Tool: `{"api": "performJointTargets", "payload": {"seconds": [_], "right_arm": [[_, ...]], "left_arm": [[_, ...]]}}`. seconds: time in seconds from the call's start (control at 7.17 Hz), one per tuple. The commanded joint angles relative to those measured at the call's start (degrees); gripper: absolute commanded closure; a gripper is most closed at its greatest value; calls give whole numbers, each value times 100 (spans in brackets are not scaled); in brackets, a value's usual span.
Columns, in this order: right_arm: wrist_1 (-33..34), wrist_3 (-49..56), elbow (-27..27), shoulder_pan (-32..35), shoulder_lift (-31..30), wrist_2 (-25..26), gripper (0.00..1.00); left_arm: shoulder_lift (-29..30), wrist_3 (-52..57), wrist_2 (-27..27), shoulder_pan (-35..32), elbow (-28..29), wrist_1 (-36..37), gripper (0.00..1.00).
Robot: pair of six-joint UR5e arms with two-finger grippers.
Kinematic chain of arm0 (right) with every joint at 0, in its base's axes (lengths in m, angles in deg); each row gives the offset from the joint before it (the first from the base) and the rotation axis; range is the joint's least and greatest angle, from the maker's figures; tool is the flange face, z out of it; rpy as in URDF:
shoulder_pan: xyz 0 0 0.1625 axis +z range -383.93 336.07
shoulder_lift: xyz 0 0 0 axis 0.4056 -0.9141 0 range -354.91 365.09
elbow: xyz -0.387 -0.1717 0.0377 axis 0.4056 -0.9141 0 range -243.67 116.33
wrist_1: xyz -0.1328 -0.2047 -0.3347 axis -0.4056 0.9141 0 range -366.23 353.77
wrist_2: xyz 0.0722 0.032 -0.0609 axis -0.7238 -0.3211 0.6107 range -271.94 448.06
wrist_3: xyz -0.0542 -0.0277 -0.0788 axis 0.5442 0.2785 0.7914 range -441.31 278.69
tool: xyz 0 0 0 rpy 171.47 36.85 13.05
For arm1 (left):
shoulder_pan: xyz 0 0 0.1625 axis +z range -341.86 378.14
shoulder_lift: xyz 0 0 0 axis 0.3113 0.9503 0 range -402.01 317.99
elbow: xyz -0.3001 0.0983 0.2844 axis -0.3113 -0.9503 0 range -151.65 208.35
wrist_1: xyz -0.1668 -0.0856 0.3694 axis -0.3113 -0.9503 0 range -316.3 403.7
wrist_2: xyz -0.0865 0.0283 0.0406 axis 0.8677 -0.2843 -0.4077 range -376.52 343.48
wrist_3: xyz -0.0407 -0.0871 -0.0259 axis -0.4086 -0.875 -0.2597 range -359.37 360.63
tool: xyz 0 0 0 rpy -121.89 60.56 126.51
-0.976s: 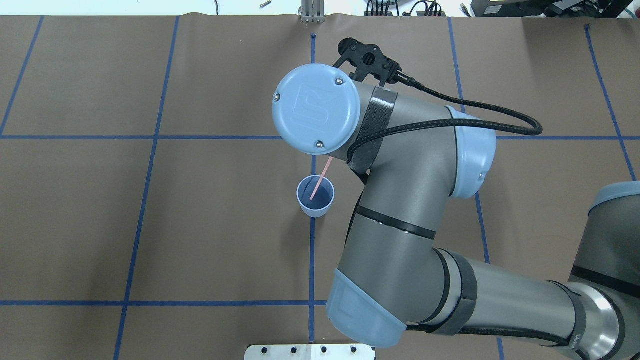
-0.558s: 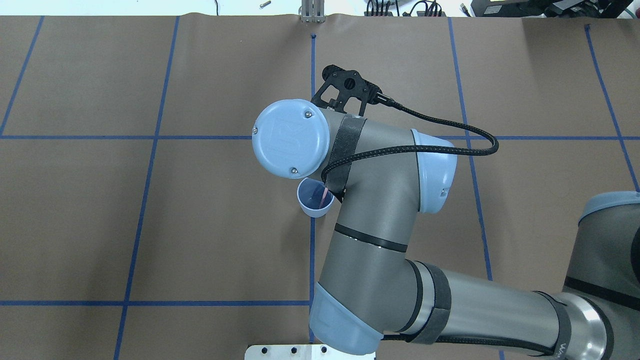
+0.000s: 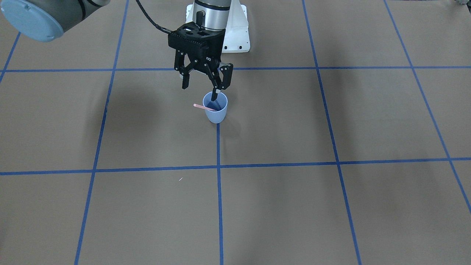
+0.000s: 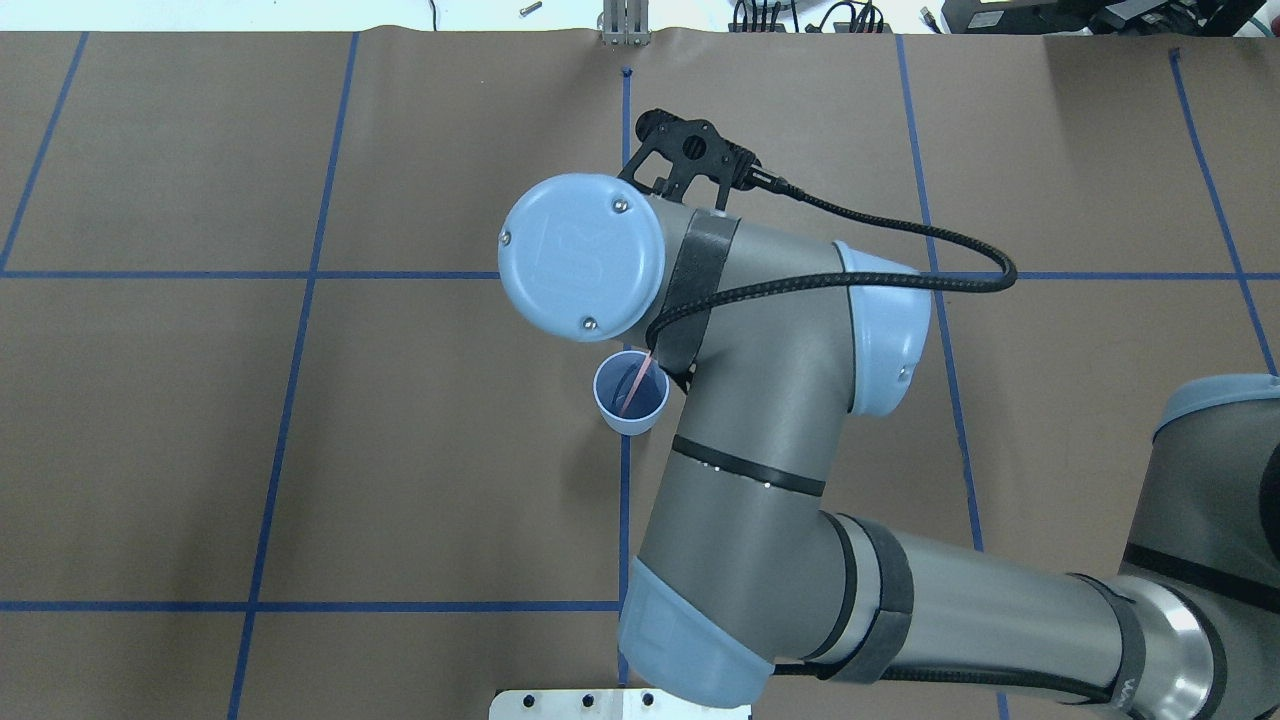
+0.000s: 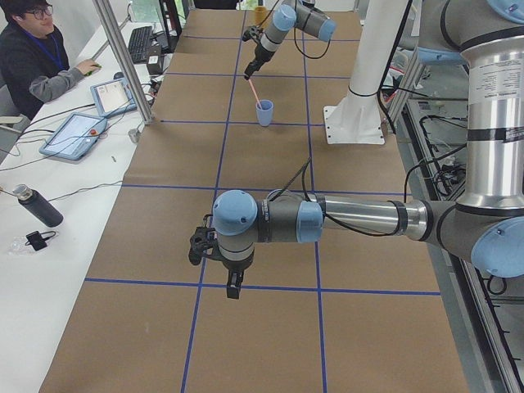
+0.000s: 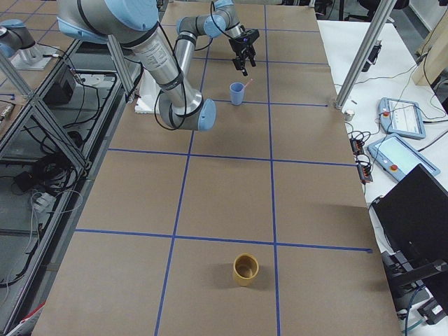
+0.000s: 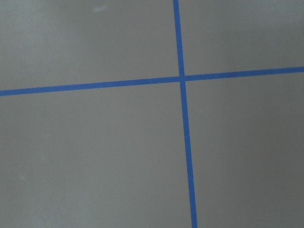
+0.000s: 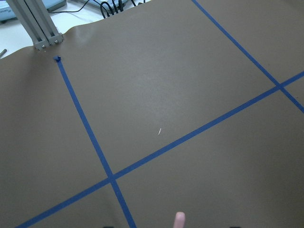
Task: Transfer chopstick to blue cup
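Note:
The pale blue cup (image 3: 216,115) stands upright on a blue tape line near the table's middle; it also shows in the overhead view (image 4: 628,416). The pale pink chopstick (image 3: 200,107) leans inside it, its upper end sticking out over the rim (image 4: 635,383). My right gripper (image 3: 201,90) hangs open just above the cup, one fingertip over the cup's mouth, not gripping the stick. The stick's rounded tip shows at the bottom of the right wrist view (image 8: 179,219). My left gripper (image 5: 232,288) points down over bare table far from the cup; I cannot tell if it is open.
A tan cup (image 6: 246,269) stands far off toward the table's other end. A white post's base (image 3: 232,35) is just behind the blue cup. A metal post (image 4: 622,25) stands at the far edge. An operator (image 5: 33,57) sits beside tablets.
The right wrist moved left and toward the cup, bringing the chopstick down into it, then eased slightly away. The stick now leans inside the cup.

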Motion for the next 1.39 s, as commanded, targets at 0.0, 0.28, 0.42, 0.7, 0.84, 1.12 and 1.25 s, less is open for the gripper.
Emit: {"api": "performJointTargets", "payload": {"seconds": [0.0,0.28,0.42,0.7,0.84,1.12,1.25], "right_arm": [[-51,1058,89,917,-72,-959,0],[-758,2821,89,2260,-832,-2469,0],[-1302,3971,54,2963,-1525,-3147,0],[-1484,6353,10,4134,-2485,-4203,0],[-1501,7365,9,4478,-3012,-4443,0],[-1519,8643,9,5190,-4013,-4743,0],[-1519,9424,9,5594,-4585,-4745,0]], "left_arm": [[-15,-31,-42,26,7,84,1],[-147,-84,-33,35,59,111,1],[-330,-58,-25,35,51,59,1],[-489,-67,-60,35,-115,40,1],[-481,-67,-60,35,-73,40,1],[-490,-67,-95,26,-186,49,1],[-437,-67,-147,35,-195,49,1]]}}
